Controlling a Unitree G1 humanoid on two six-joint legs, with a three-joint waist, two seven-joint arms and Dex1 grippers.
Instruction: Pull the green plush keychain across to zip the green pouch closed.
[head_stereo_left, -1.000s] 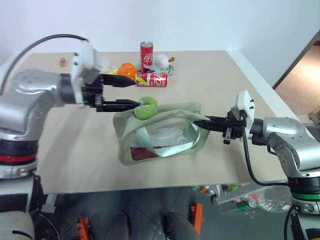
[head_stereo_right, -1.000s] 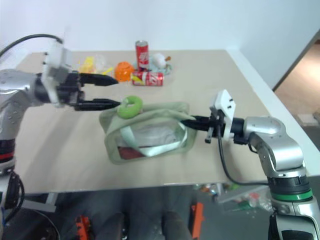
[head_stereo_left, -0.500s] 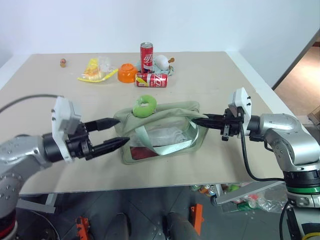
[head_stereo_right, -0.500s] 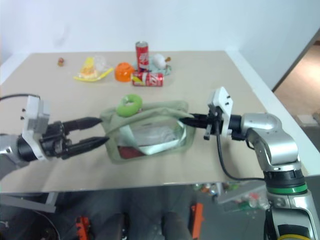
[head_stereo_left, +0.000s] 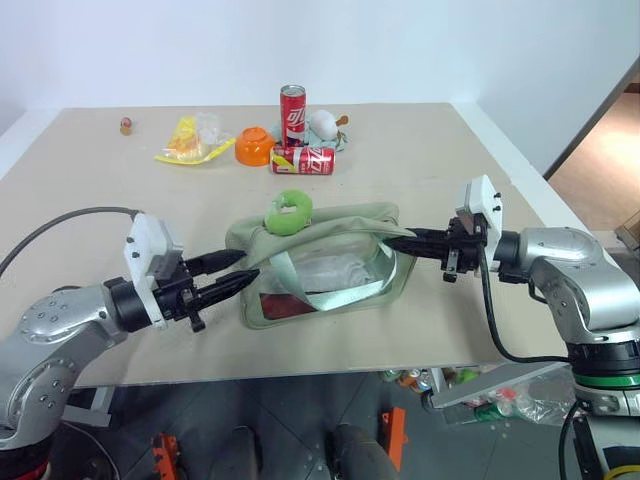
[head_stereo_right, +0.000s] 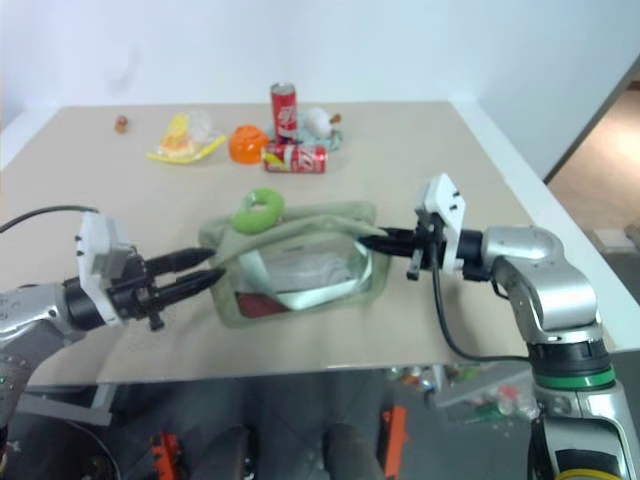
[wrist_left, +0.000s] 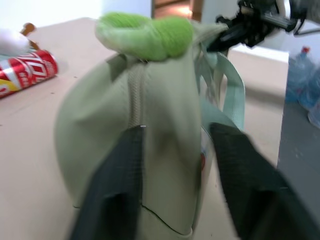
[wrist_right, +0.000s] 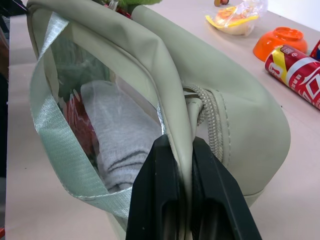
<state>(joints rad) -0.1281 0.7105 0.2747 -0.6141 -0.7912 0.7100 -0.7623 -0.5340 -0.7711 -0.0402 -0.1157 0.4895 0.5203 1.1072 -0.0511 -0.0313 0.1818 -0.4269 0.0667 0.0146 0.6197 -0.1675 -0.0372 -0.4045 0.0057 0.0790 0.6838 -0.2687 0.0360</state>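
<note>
Bench (head_stereo_left: 420, 170): flat pale beige top, matte, running straight across the frame from left to right.
Pouch (head_stereo_left: 330, 262): boxy sage-green fabric bag at the centre of the frame, with a clear plastic window, a shiny pale green strap and white and red contents behind the window; its zip end with a ribbed track shows in the right wrist view.
Keychain (head_stereo_left: 288, 212): fuzzy lime-green doughnut ring with a pale centre, sitting on top of the pouch toward its left end, just where it lay a second ago.
Left claw (head_stereo_left: 241, 269): black tapered fingers at the pouch's left end, one to each side of that end in the wrist view, narrowly spread; whether they press the fabric I cannot tell. A second ago it was higher, wide apart beside the keychain; it has come down to the pouch's end and narrowed.
Right claw (head_stereo_left: 391, 241): black fingers pressed together, pinching the fabric edge at the pouch's right end; unmoved since a second ago.
Cans: one red can upright (head_stereo_left: 293, 108), one lying (head_stereo_left: 302, 159), smooth metal, upper centre.
Bowl (head_stereo_left: 256, 145): orange, round, glossy, left of the lying can.
Bag (head_stereo_left: 190, 140): crinkly clear plastic with yellow inside, upper left.
</note>
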